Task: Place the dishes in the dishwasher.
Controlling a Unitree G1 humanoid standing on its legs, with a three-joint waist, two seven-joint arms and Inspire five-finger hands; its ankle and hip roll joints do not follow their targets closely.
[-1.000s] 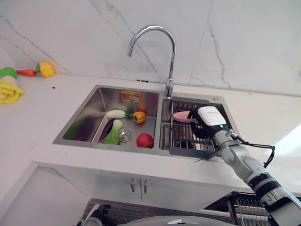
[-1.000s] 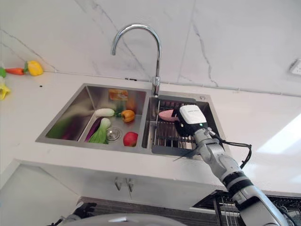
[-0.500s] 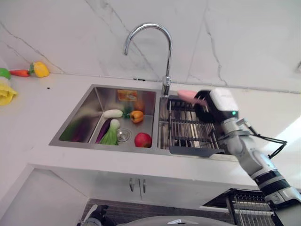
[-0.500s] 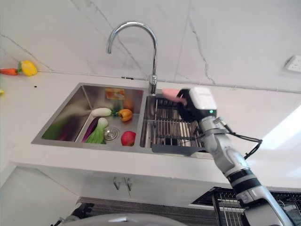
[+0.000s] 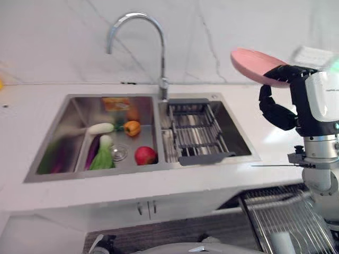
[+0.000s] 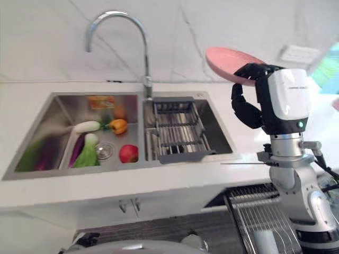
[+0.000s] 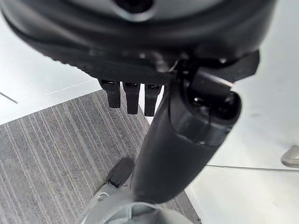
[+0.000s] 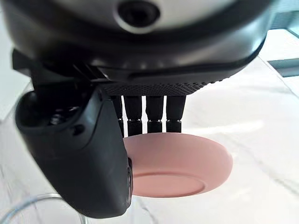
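So the right hand (image 6: 249, 100) has a pink plate (image 6: 230, 62) pinched by its rim, fingers (image 8: 154, 114) over the top face and thumb under, held up high at about 2 o'clock from the sink (image 5: 63, 132). Looks like the carry step to me: plate's out of the drying rack (image 5: 193, 132) and needs to go into the dishwasher. The wire dishwasher rack (image 5: 280, 217) sits below the desk (image 5: 132, 188) edge, around 5 o'clock from the sink, so the next move probably means swinging the arm down and tilting the plate edge-on so it drops between the tines.

The eye views give the whole layout: faucet (image 6: 114, 42), veggies and a red apple (image 5: 144, 155) in the sink's left basin. The right wrist view is the 1 that actually shows the pinch up close. The left wrist view has the left hand (image 7: 133, 95) hanging over grey floor (image 7: 51, 154), fingers straight, holding nothing.
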